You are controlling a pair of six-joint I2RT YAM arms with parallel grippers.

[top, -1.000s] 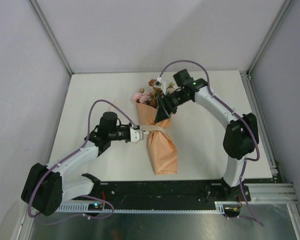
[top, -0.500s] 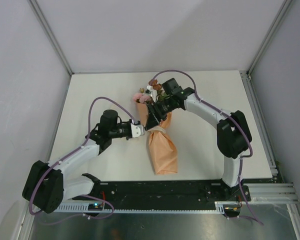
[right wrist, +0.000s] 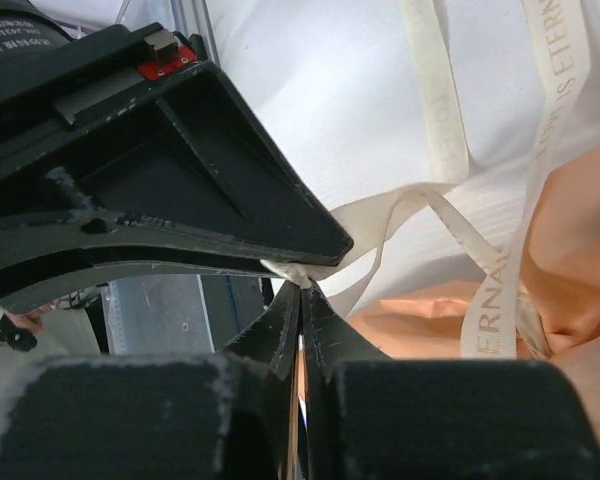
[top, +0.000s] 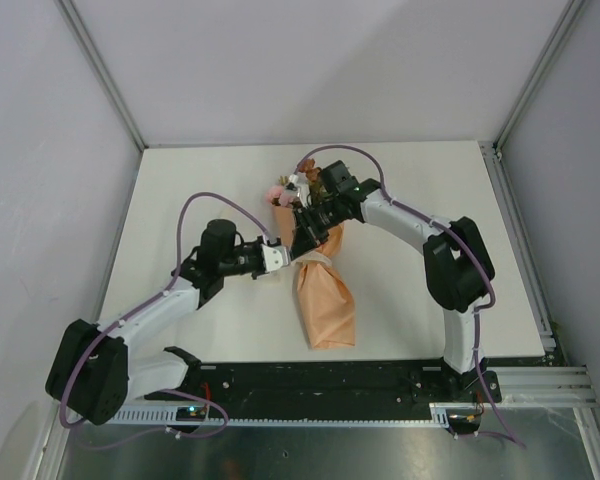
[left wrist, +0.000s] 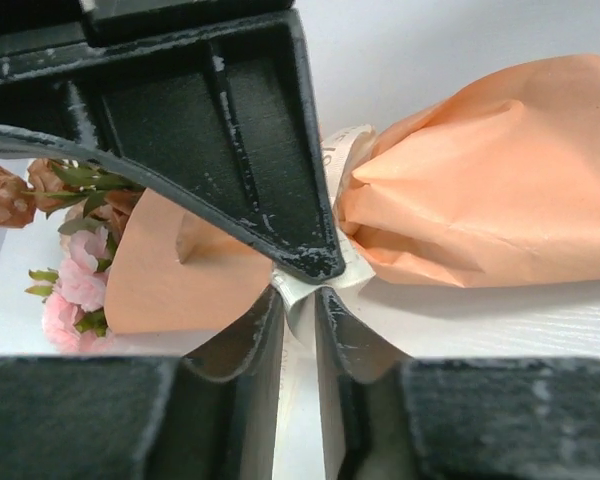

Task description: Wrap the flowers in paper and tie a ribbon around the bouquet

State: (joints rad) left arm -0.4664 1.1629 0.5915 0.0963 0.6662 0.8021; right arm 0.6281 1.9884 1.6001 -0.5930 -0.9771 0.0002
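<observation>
The bouquet lies mid-table: a peach paper (top: 326,300) cone with pink and rusty flowers (top: 280,192) at its far end. A cream ribbon (top: 316,258) crosses its waist. My two grippers meet at the cone's left side. The right gripper (right wrist: 302,283) is shut, pinching a bunched bit of ribbon (right wrist: 435,100) at its tips; in the top view that gripper (top: 302,240) reaches over the blooms. The left gripper (left wrist: 298,295) stands slightly open, the ribbon (left wrist: 300,400) running loose through the narrow gap. Paper (left wrist: 480,180) and flowers (left wrist: 75,285) lie just beyond it.
The white table (top: 200,180) is walled by grey panels on three sides. A black and metal rail (top: 330,385) carrying the arm bases runs along the near edge. Loose ribbon tails (right wrist: 555,80) hang beside the cone.
The right gripper edged a little closer to the left gripper and shut on the ribbon. The left jaws, shut before, have parted a little.
</observation>
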